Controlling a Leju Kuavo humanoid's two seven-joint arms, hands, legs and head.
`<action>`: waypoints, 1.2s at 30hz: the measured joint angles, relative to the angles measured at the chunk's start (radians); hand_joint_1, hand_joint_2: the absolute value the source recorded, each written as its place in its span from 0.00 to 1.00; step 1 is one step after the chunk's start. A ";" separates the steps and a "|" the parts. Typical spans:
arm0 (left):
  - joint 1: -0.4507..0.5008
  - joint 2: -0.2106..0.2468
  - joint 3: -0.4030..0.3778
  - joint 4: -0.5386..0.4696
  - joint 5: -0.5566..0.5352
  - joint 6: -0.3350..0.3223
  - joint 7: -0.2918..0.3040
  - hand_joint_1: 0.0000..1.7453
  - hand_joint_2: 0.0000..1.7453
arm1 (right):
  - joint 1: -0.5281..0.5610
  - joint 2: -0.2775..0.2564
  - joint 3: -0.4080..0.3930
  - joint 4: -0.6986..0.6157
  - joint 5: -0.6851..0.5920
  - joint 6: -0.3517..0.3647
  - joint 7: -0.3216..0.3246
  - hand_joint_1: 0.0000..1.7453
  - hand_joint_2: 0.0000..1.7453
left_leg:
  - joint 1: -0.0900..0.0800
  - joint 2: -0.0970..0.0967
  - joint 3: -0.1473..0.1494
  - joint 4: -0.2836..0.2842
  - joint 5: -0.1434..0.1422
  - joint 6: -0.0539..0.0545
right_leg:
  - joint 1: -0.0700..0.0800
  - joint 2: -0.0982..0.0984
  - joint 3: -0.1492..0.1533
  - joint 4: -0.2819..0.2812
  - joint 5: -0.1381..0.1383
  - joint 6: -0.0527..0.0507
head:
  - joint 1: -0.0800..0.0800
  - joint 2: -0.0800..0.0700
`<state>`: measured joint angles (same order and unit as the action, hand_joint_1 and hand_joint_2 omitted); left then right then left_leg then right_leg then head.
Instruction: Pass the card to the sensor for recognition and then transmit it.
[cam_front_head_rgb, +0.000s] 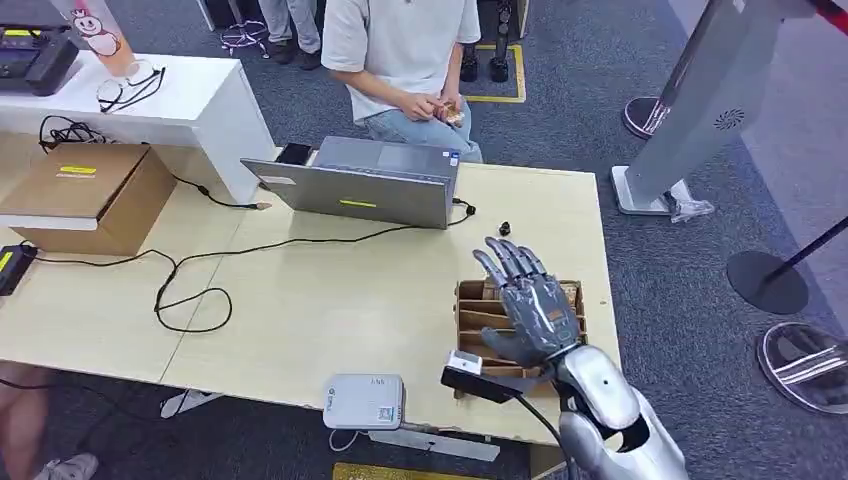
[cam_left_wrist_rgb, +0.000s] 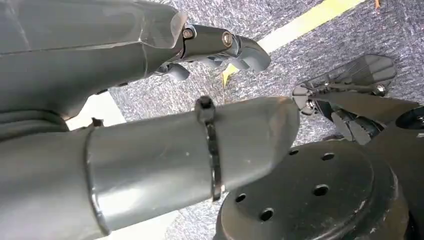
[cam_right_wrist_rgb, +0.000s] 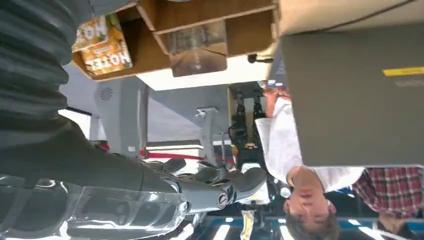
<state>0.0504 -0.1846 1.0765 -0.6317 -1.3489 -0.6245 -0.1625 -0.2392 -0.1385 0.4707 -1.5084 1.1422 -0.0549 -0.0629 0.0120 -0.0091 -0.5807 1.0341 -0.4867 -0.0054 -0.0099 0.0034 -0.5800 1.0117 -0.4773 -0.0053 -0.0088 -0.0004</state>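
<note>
Pickup stage: right hand (cam_front_head_rgb: 530, 305) hovers over the card box (cam_front_head_rgb: 478, 310), fingers (cam_front_head_rgb: 505, 262) apart, empty. Next: descend, pinch one card (cam_right_wrist_rgb: 102, 47). Left hand (cam_left_wrist_rgb: 220, 47) hangs empty, fingers extended.

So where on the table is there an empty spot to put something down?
The biggest bare patch lies in the middle of the table, between the laptop, the looping black cable and the white sensor box. It is crowded on the right, where the right robot hand hovers open above the wooden card rack.

Office or showroom: carpet (cam_front_head_rgb: 600, 90), laptop (cam_front_head_rgb: 365, 185), stanchions (cam_front_head_rgb: 768, 280)
</note>
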 joint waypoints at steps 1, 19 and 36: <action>0.000 -0.002 0.004 -0.002 -0.005 -0.001 -0.002 0.00 0.00 | 0.004 -0.004 -0.005 -0.006 0.008 0.012 0.004 0.00 1.00 | 0.000 0.000 0.000 0.000 0.000 0.000 | 0.000 0.000 0.000 0.000 0.000 0.000 | 0.000 0.000; -0.002 -0.018 0.028 -0.028 -0.051 0.002 -0.027 0.00 0.00 | 0.054 -0.035 -0.052 -0.090 -0.016 0.047 0.003 0.00 1.00 | 0.000 0.000 0.000 0.000 0.000 0.000 | 0.000 0.000 0.000 0.000 0.000 0.000 | 0.000 0.000; -0.007 -0.027 0.058 -0.044 -0.087 -0.006 -0.039 0.00 0.00 | 0.085 -0.058 -0.050 -0.092 0.042 0.179 0.092 0.00 1.00 | 0.000 0.000 0.000 0.000 0.000 0.000 | 0.000 0.000 0.000 0.000 0.000 0.000 | 0.000 0.000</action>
<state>0.0437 -0.2113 1.1341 -0.6756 -1.4363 -0.6310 -0.2010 -0.1542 -0.1965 0.4208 -1.6007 1.1845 0.1240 0.0290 0.0119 -0.0091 -0.5807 1.0341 -0.4867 -0.0054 -0.0099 0.0035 -0.5800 1.0117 -0.4773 -0.0053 -0.0088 -0.0004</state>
